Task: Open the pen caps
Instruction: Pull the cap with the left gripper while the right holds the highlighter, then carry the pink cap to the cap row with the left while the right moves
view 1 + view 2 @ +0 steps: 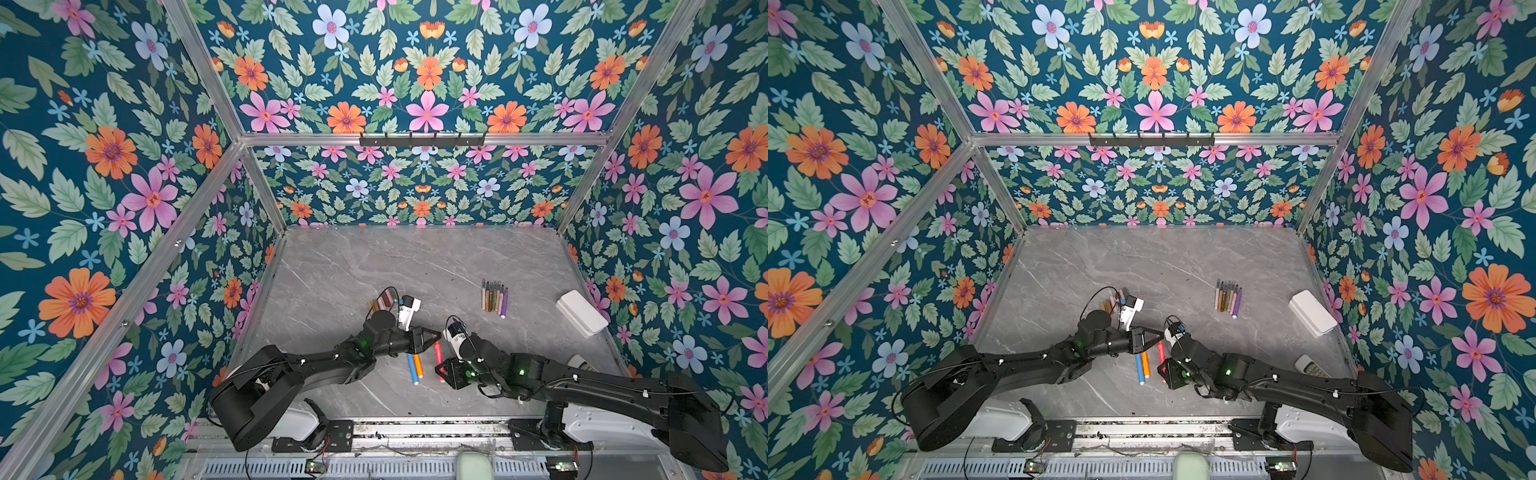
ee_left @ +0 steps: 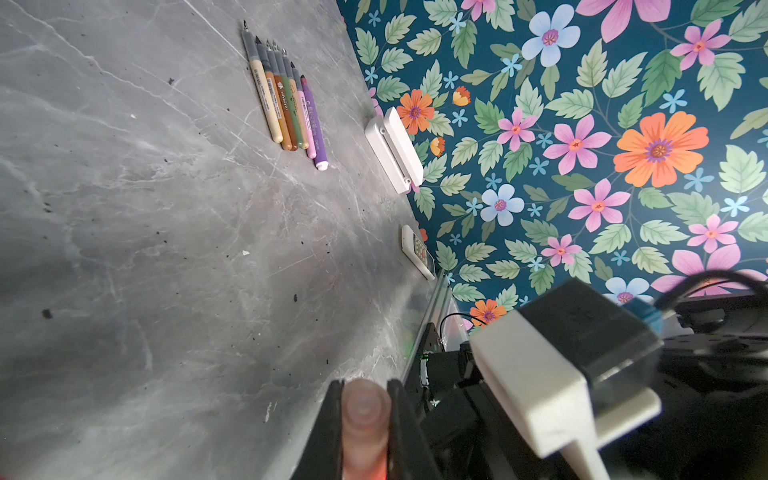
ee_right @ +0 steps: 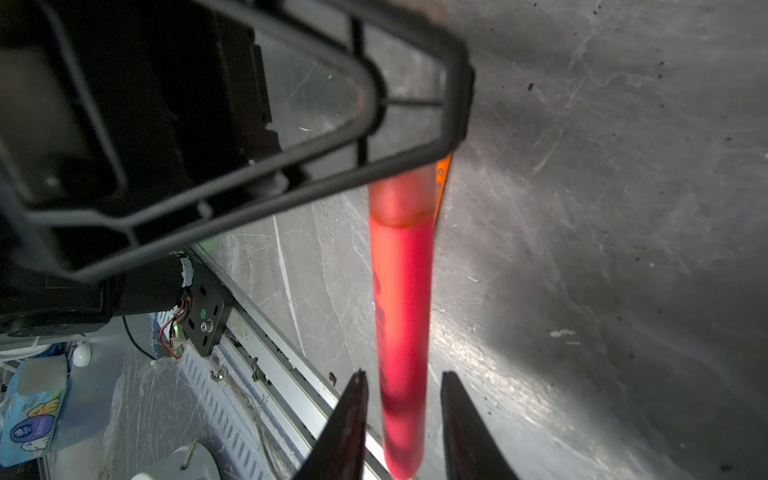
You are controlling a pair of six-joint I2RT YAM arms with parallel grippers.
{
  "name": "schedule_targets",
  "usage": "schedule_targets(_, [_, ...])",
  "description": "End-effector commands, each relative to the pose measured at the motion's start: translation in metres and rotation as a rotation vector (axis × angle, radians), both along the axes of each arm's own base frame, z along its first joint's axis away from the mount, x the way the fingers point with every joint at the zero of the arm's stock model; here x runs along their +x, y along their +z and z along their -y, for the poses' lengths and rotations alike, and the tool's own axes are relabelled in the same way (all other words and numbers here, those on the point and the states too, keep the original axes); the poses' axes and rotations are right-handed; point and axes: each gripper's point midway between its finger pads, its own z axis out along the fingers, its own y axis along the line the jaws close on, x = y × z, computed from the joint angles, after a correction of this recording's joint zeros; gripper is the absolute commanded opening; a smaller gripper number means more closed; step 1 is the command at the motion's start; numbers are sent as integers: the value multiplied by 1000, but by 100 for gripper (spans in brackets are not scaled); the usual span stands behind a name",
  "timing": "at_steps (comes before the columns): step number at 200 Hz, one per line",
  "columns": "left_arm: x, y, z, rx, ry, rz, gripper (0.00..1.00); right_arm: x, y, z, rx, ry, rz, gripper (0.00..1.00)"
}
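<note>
Pinching the cap (image 2: 365, 424) of the red pen (image 1: 438, 353) with the left gripper (image 1: 435, 335), pressed tight. Spread round that pen with the right gripper (image 3: 404, 376), not touching. Well left of the white box (image 1: 582, 313), past the uncapped pens (image 1: 494, 297).

Red pen (image 3: 401, 311), seemingly translucent pinkish cap (image 3: 399, 199)

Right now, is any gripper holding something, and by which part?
The left gripper is shut on the red pen at its cap. The right gripper stands open around the pen's body, not touching.
</note>
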Motion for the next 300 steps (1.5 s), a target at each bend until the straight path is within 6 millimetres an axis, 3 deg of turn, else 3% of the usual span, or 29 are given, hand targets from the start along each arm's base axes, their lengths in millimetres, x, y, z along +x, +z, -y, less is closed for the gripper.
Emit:
schedule_targets(1, [0, 11, 3, -28, -17, 33, 0, 5, 4, -3, 3, -6, 21, 31])
schedule_targets(53, [-2, 14, 4, -40, -27, 33, 0, 9, 2, 2, -21, -35, 32, 29])
schedule_targets(63, [-1, 15, 4, -43, -26, 34, 0, 10, 2, 3, -25, -42, 37, 24])
schedule_targets(87, [-1, 15, 5, -43, -25, 35, 0, 10, 3, 4, -21, -43, 40, 0])
schedule_targets(109, [4, 17, 7, -35, -20, 48, 0, 9, 1, 4, -25, -38, 32, 0])
schedule_targets(139, [37, 29, 12, 45, 18, 111, 0, 5, -7, 3, -19, -39, -2, 0])
schedule_targets(185, [123, 73, -7, 31, 155, 163, 0, -4, -23, -1, -2, -43, -48, 0])
schedule_targets(216, [138, 82, -7, 10, 172, 169, 0, -5, -24, -1, -4, -43, -46, 0])
schedule_targets(247, [141, 72, -10, 33, 183, 162, 0, -4, -24, 2, -13, -49, -35, 0])
schedule_targets(300, [164, 9, -38, 352, 258, 95, 0, -2, -24, 16, -31, -84, -10, 0])
